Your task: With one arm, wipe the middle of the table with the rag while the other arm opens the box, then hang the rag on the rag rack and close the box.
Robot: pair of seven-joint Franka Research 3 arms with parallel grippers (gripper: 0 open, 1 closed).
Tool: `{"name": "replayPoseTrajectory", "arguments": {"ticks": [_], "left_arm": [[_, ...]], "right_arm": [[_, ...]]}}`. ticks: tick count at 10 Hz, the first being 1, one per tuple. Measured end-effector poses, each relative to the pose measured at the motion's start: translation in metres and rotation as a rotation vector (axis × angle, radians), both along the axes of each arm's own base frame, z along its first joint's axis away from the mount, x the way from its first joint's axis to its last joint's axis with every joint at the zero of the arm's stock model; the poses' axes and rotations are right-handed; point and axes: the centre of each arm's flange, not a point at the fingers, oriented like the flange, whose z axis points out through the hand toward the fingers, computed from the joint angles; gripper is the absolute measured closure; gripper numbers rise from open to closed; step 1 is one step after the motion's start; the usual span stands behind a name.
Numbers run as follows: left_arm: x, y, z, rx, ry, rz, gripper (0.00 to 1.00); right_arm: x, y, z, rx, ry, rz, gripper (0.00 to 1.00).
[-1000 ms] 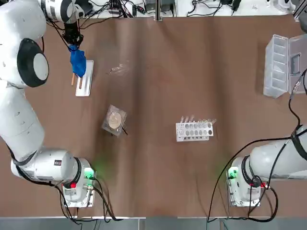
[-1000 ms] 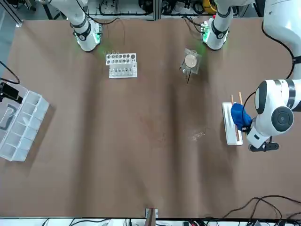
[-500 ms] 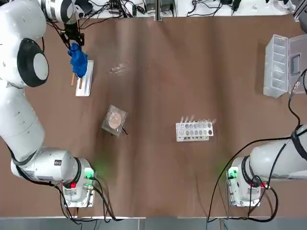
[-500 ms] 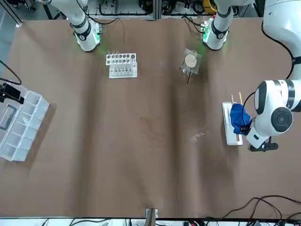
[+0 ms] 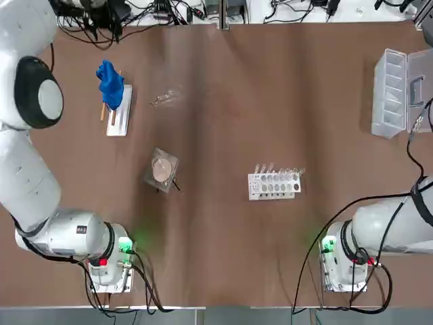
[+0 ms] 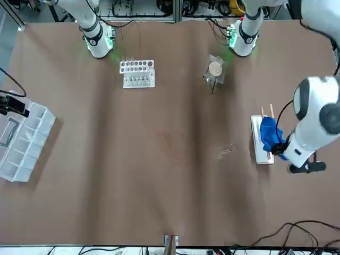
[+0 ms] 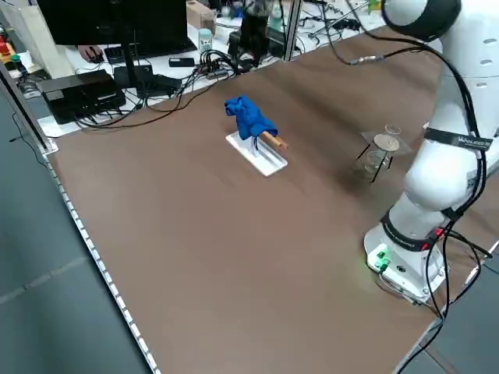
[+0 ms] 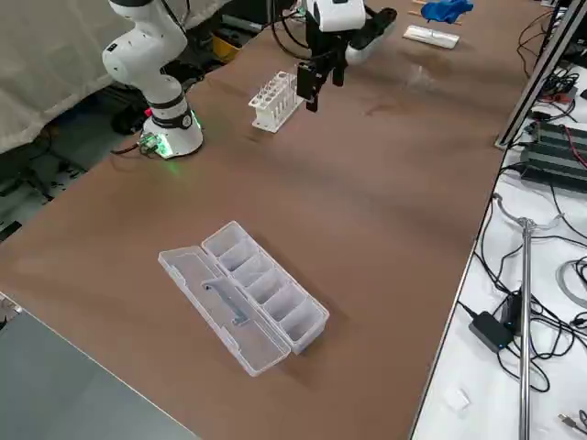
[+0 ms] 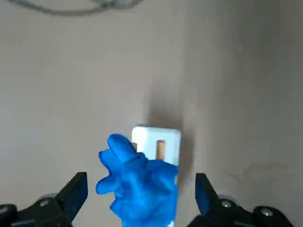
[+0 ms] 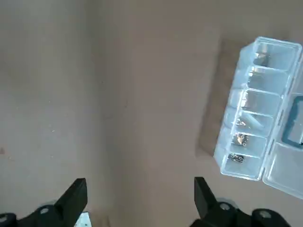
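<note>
The blue rag (image 5: pixel 109 82) hangs bunched over a wooden rod of the white rag rack (image 5: pixel 120 116) at the table's far left; the front view shows the rag (image 6: pixel 271 134) on the rack (image 6: pixel 258 144) too. My left gripper (image 9: pixel 139 184) is open and raised above the rag (image 9: pixel 139 182), touching nothing; it shows beside the rack in the front view (image 6: pixel 304 168). The box (image 5: pixel 394 91) lies at the far right with its lid folded flat open. My right gripper (image 10: pixel 138 189) hangs open high over the table, well apart from the box (image 10: pixel 258 130).
A white tube rack (image 5: pixel 274 184) stands right of the table's middle. The beige round item in clear wrap (image 5: pixel 162 170) lies left of middle, with a small clear scrap (image 5: pixel 164 98) near the rag rack. Cables and equipment (image 7: pixel 117 82) crowd the far edge.
My left gripper opened, let go of the rag and pulled up and back toward the far edge. The rag stays draped on the rack. The right arm has moved only slightly.
</note>
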Motion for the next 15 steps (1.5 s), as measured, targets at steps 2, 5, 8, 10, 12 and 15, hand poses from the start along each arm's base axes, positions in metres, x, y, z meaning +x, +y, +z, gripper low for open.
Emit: {"name": "replayPoseTrajectory", "arguments": {"ticks": [2,5,8,10,12,15], "left_arm": [[-0.025,-0.003,0.076,-0.119,-0.054,0.027,0.0],[-0.072,-0.001,0.142,-0.193,-0.017,-0.034,0.0],[-0.091,0.002,0.163,-0.199,-0.01,-0.067,0.0],[-0.093,-0.012,0.162,-0.191,-0.004,-0.091,0.0],[-0.093,-0.013,0.157,-0.18,0.007,-0.094,0.0],[-0.091,-0.01,0.144,-0.178,0.031,-0.093,0.0]], "right_arm": [[-0.024,-0.086,-0.002,-0.002,0.019,-0.071,0.14],[-0.1,-0.242,-0.013,0.02,0.023,-0.05,0.65],[-0.16,-0.355,-0.07,0.076,-0.001,0.002,0.97],[-0.208,-0.428,-0.139,0.173,-0.086,0.045,0.99],[-0.253,-0.479,-0.217,0.272,-0.164,0.065,0.99],[-0.245,-0.5,-0.306,0.396,-0.291,0.084,0.99]]}}
